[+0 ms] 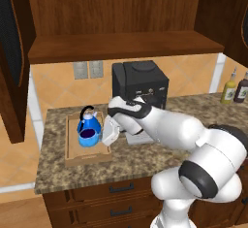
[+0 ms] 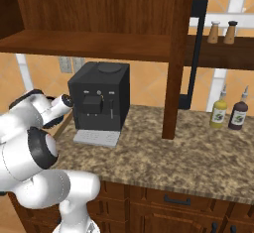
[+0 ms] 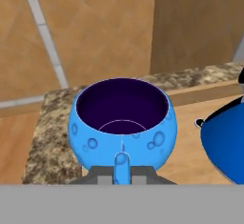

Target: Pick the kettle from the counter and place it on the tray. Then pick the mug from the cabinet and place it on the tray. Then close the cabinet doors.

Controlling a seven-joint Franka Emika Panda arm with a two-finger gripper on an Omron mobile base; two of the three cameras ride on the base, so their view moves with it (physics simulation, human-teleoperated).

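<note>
**Mug held over the tray, fingertips mostly hidden**

The gripper [image 3: 122,176] is pinched narrowly on the handle of the mug [image 3: 122,125], its fingertips cut off by the bottom edge. The mug sits just ahead, on or barely above the tray [image 1: 71,147]; contact is unclear. The kettle [image 1: 89,121], partly cropped, stands beside it.

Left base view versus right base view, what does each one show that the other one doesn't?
Left base view: the tray holding the kettle and the mug, with the pincer beside the mug. Right base view: two shakers on a side shelf. Both: the coffee machine, the counter, the cabinet and two bottles.
</note>
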